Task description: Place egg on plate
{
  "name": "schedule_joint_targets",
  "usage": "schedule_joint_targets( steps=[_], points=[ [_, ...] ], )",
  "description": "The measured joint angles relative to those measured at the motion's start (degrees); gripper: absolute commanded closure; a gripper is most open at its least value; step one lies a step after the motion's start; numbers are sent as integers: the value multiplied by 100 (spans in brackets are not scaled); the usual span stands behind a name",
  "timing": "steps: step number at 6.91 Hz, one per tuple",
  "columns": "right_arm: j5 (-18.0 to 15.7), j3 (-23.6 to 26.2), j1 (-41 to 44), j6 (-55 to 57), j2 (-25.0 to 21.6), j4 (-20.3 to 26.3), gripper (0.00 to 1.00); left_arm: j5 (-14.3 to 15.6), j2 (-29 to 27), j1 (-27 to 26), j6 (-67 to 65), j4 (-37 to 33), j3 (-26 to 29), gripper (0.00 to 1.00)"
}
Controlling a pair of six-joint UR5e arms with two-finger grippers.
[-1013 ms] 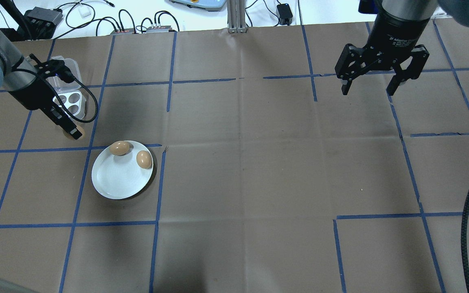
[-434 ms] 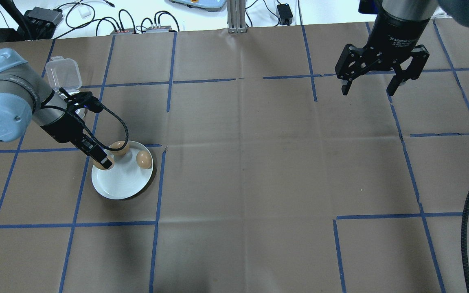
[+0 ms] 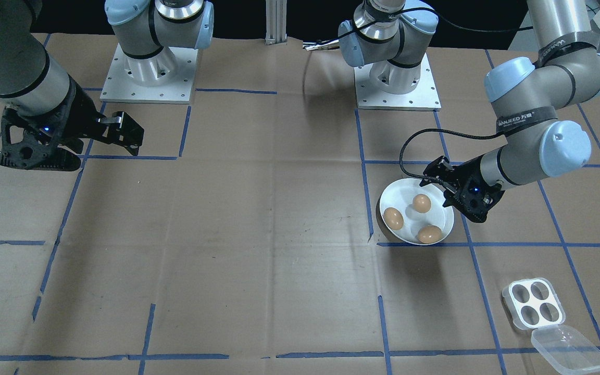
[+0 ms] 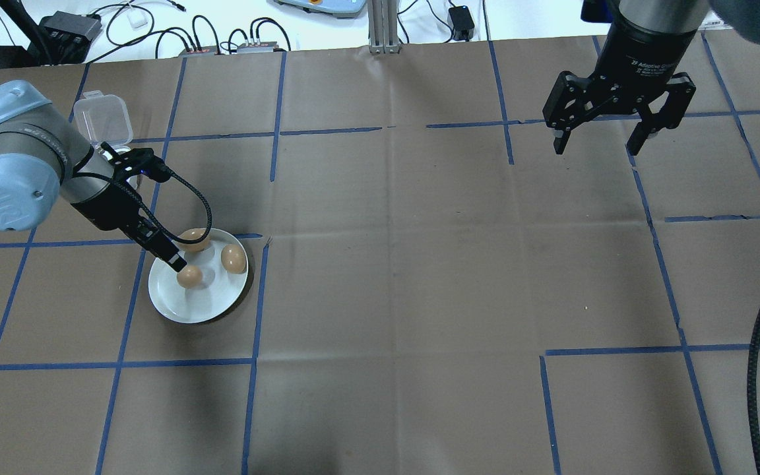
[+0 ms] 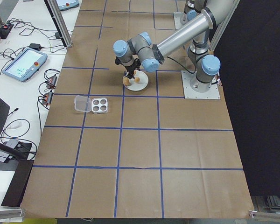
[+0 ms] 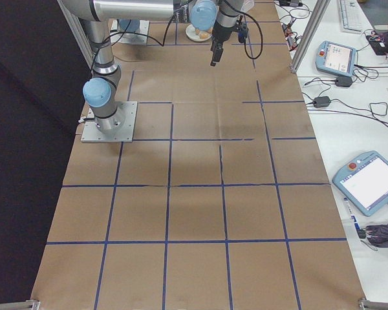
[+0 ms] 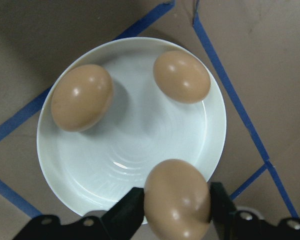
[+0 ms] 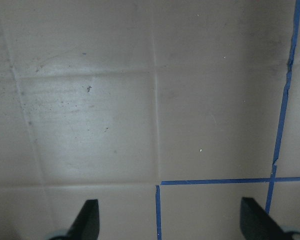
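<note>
**Third egg let go over plate**

Left fingers (image 7: 130, 210) letting go of a brown egg (image 7: 177, 197) just over the near rim of the white plate (image 7: 90, 165). Two more eggs (image 7: 82, 97) (image 7: 181, 76) lying on the plate's far half, apart. Tray (image 3: 533, 302) with open lid well apart on the bench (image 4: 386, 264). Right fingers (image 4: 561, 135) spread wide, holding nothing, hanging over bare bench far from the plate.

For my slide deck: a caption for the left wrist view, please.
Left gripper fingers let go of a brown egg over the white plate, which already carries two eggs.
</note>
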Motion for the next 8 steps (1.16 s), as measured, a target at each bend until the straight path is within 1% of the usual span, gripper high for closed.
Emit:
schedule_joint_targets(
  steps=[2,4,5,6,7,8],
  points=[
    [0,0,0,0,0,0,0,14,89,-16,-83,26,83,1],
    [-4,0,0,0,-6,0,0,35,493,-152,-1044,13,391,1],
    [-1,0,0,0,-5,0,0,155,681,-413,-1700,-34,567,1],
    [1,0,0,0,-4,0,0,377,816,-781,-2494,-181,762,1],
    [2,0,0,0,-3,0,0,526,934,-1161,-3358,-492,1005,0],
    [0,0,0,0,-1,0,0,589,1032,-1515,-4152,-911,1317,1]
  ],
)
